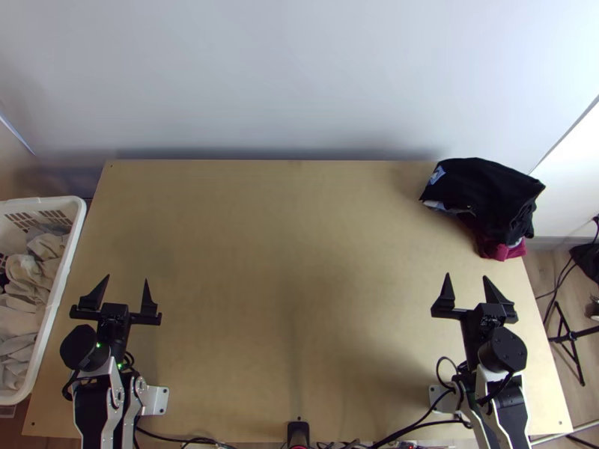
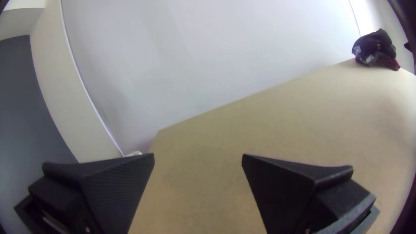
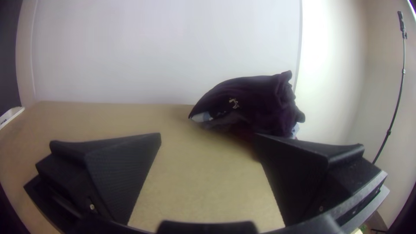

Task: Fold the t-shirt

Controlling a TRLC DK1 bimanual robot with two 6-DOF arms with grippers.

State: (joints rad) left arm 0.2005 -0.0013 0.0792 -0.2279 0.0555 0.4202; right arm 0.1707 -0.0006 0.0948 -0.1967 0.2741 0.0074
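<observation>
Top view shows my black, flat-fingered left gripper (image 1: 127,278) and right gripper (image 1: 466,275) open, black-and-crimson cloth pile (image 1: 487,191) beyond the latter.

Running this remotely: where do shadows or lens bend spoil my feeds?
Top view: even light, soft shade low on the wall and down the middle of the table. Left wrist view: table edge slants, corners dark, the far dark cloth pile small and soft. Right wrist view: dark corners, the pile's folds sunk into near-black.
</observation>
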